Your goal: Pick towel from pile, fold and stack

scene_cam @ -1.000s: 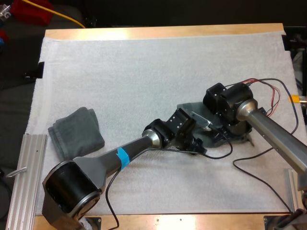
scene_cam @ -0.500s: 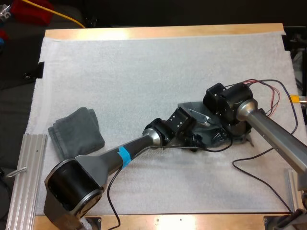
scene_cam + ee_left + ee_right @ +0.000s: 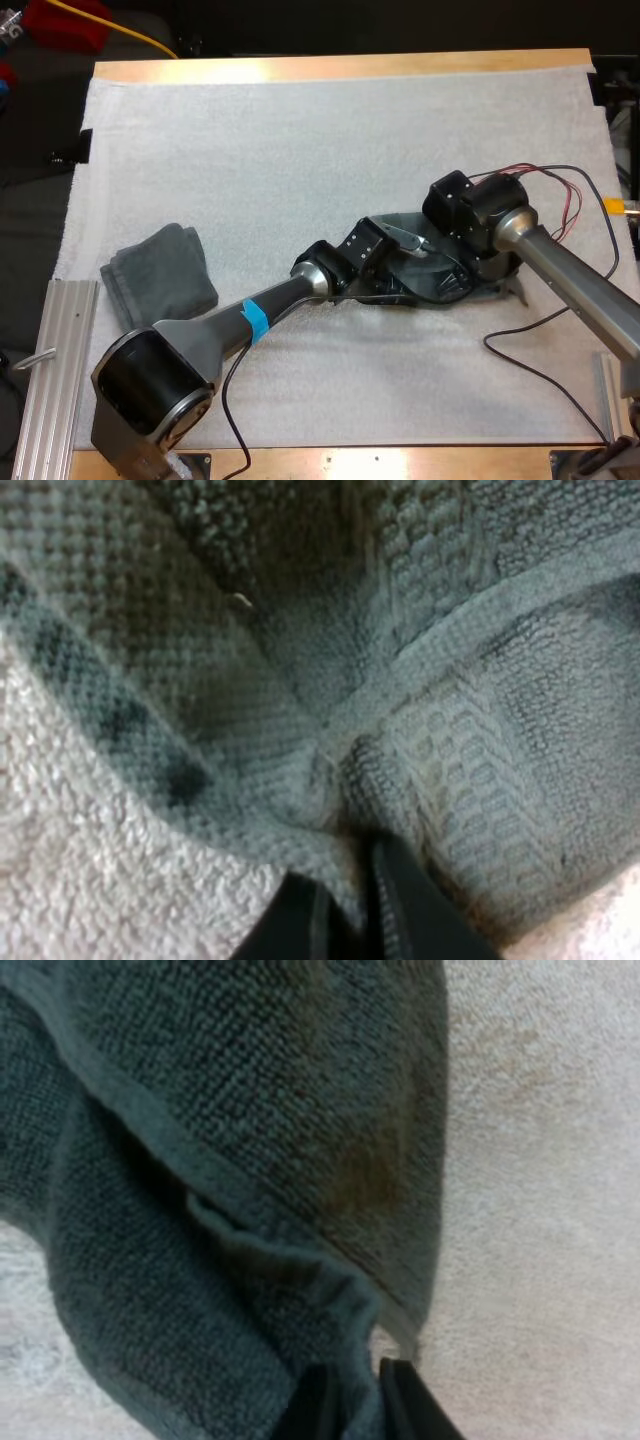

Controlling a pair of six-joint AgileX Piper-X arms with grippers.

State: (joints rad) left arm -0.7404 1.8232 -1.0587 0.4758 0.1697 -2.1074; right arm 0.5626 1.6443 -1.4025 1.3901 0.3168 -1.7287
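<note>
Left gripper (image 3: 345, 920) is clamped on the crumpled towel (image 3: 470, 780), its two black fingers pinching a fold of hem w/ cloth bunched between them. Right gripper (image 3: 360, 1405) nips the same towel at a hemmed corner, cloth pressed from both sides. Its tips are half buried in the pile, so how deep the bite goes is hard to judge.

In the high view both wrists meet over the towel, right of centre on the white mat (image 3: 300, 150), heads close together. The towel is partly lifted beneath them, one corner held well above the mat by the right gripper, rumpled, not spread.

Two grips this close are prob. b/c each arm wants its own corner: drawn apart, they'd pull an edge taut & let the cloth be laid flat for folding.

Folded stack (image 3: 160, 275) sits well apart at the mat's left side, leaving the working area free; this towel should end up there. Step in hand: pick-up/spreading. Fold & stack not yet done.
</note>
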